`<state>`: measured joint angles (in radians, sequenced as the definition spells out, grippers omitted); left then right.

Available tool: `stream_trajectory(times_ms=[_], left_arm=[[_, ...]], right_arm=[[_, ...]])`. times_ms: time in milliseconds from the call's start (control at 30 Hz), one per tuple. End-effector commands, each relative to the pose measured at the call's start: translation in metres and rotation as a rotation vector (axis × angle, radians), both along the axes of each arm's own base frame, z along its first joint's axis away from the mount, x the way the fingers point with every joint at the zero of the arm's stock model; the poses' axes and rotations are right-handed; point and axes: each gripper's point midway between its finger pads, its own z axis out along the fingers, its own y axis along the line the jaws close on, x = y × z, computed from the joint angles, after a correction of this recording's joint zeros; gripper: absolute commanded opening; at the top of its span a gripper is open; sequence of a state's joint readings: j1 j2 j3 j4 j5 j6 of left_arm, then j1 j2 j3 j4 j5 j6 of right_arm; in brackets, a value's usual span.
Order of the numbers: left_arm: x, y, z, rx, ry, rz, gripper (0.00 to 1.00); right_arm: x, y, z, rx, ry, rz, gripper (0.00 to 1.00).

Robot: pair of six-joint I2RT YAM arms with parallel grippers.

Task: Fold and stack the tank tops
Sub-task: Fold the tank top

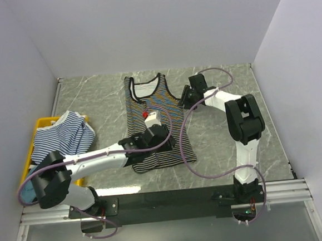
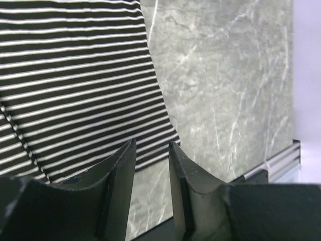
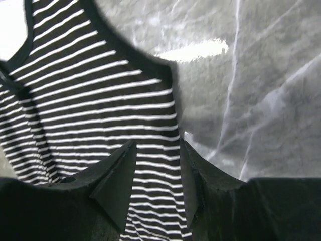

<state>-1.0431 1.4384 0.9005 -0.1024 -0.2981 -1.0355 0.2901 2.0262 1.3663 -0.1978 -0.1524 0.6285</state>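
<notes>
The black-and-white striped sleeveless tank top with black trim (image 1: 140,102) lies spread flat, neck away from the arm bases, on the grey marbled table (image 1: 92,98). The left pincer (image 1: 161,138) hangs over its lower part. In the left wrist view its two dark fingers stand apart with nothing between them (image 2: 152,145), and the hem's corner (image 2: 168,138) lies just ahead of the tips, bare table beyond and to the right. The right pincer (image 1: 184,100) sits at the garment's far right side, beside the armhole. Its jaws are also parted and empty (image 3: 158,145), with striped cloth (image 3: 100,100) directly beneath and the black-bound armhole edge curving just ahead. Well off to the left of the left pincer, a rumpled blue-and-white striped top (image 1: 62,136) lies heaped in a yellow plastic bin (image 1: 41,123). The knit looks light, limp and stretchy, so it will likely sag, drag and wrinkle if lifted by one point. Firmer purchase seems to be the bound armhole trim and the hem corner, pinched through both layers and raised together so the fold lands even.
</notes>
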Motion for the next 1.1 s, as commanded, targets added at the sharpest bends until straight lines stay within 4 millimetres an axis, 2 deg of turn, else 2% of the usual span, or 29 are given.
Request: stream_trajectory(times_ms=[0,33,67,100,233,467,533,667,700,733,767,833,867,900,933,967,1000,1033,1067], left_arm=[[-0.002,-0.003,0.023,-0.100,-0.056,0.033,0.38],[-0.003,-0.002,0.023,-0.101,-0.055,0.034,0.38],[-0.005,-0.002,0.022,-0.102,-0.055,0.032,0.38],[-0.007,-0.001,0.024,-0.104,-0.057,0.030,0.38],[-0.009,-0.002,0.026,-0.108,-0.066,0.021,0.38],[-0.016,-0.015,0.023,-0.091,-0.072,-0.006,0.38],[-0.018,-0.021,0.020,-0.079,-0.073,-0.018,0.38],[-0.022,-0.029,0.011,-0.052,-0.064,-0.045,0.38],[-0.024,-0.031,0.005,-0.040,-0.058,-0.052,0.38],[-0.024,-0.032,0.003,-0.035,-0.053,-0.054,0.39],[-0.023,-0.038,0.006,-0.057,-0.061,-0.059,0.39],[-0.026,-0.045,0.000,-0.054,-0.053,-0.084,0.39],[-0.028,-0.049,-0.008,-0.033,-0.049,-0.102,0.39],[-0.029,-0.053,-0.010,-0.026,-0.045,-0.114,0.39],[-0.030,-0.059,-0.009,-0.026,-0.049,-0.128,0.39],[-0.033,-0.063,-0.018,-0.003,-0.044,-0.148,0.39],[-0.035,-0.069,-0.017,-0.005,-0.045,-0.161,0.39],[-0.036,-0.071,-0.020,0.006,-0.040,-0.165,0.39],[-0.041,-0.074,-0.029,0.030,-0.030,-0.177,0.39]], right_arm=[[0.026,0.000,0.021,-0.019,-0.061,-0.008,0.48],[0.026,-0.001,0.012,-0.031,-0.035,-0.009,0.48],[0.034,-0.002,0.015,-0.044,-0.048,-0.021,0.48],[0.035,-0.005,0.006,-0.063,-0.031,-0.028,0.48],[0.038,-0.007,-0.009,-0.093,0.001,-0.026,0.47],[0.037,-0.015,-0.027,-0.148,0.029,-0.043,0.36],[0.036,-0.018,-0.026,-0.154,0.022,-0.053,0.15],[0.023,-0.022,-0.030,-0.158,0.022,-0.048,0.04],[0.021,-0.023,-0.024,-0.154,0.010,-0.051,0.01],[0.021,-0.023,-0.023,-0.147,-0.005,-0.056,0.01],[0.009,-0.028,-0.031,-0.148,0.016,-0.060,0.00],[0.006,-0.029,-0.017,-0.116,-0.026,-0.081,0.00],[-0.008,-0.033,-0.025,-0.113,-0.004,-0.085,0.00],[-0.010,-0.034,-0.014,-0.096,-0.028,-0.099,0.00],[-0.013,-0.035,-0.011,-0.088,-0.041,-0.107,0.00],[-0.025,-0.039,-0.018,-0.084,-0.022,-0.112,0.00],[-0.025,-0.039,-0.007,-0.060,-0.052,-0.124,0.00],[-0.029,-0.040,-0.006,-0.052,-0.057,-0.129,0.00],[-0.039,-0.042,-0.013,-0.051,-0.041,-0.130,0.00]])
